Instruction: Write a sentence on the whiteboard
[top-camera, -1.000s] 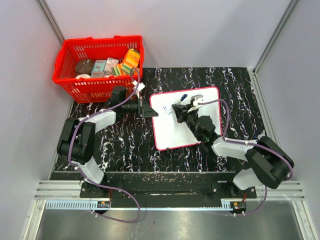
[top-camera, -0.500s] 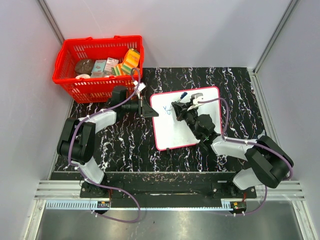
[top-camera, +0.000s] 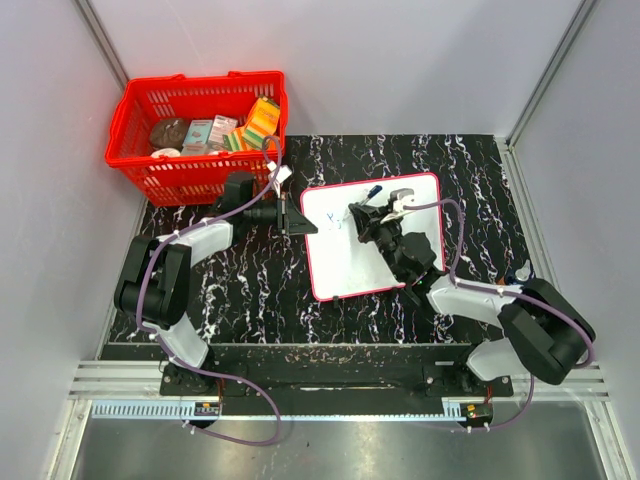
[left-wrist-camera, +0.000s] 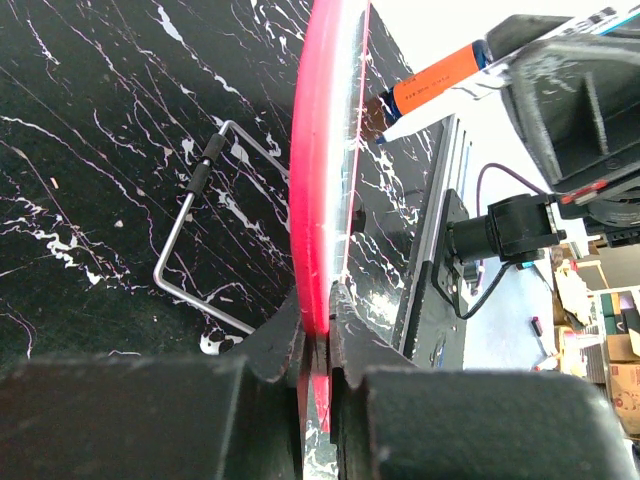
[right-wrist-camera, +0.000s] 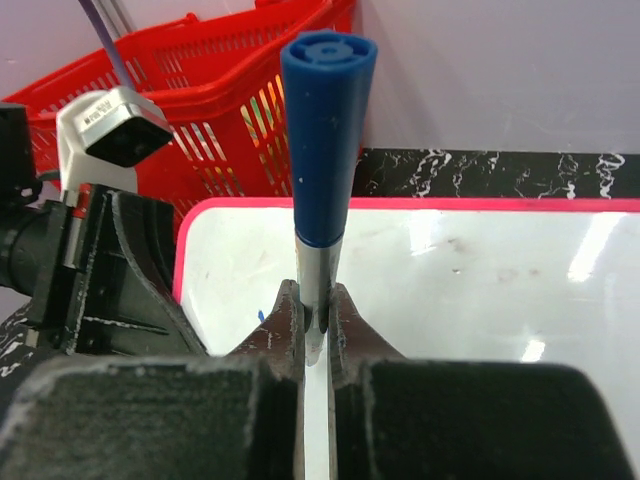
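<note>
left gripper (left-wrist-camera: 318, 320): pinches red-framed white whiteboard (top-camera: 345, 270), 9 o'clock edge
right gripper (right-wrist-camera: 316, 322): clamps blue-topped marker (right-wrist-camera: 326, 130)
tip: press lightly, imo

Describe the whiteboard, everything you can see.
The whiteboard is a flat white rectangle in a thin red frame with rounded corners, held tilted above the black marbled table. A few small blue strokes sit near its far left corner. The left end effector clamps its left edge; the right end effector holds a marker over the writing.
</note>
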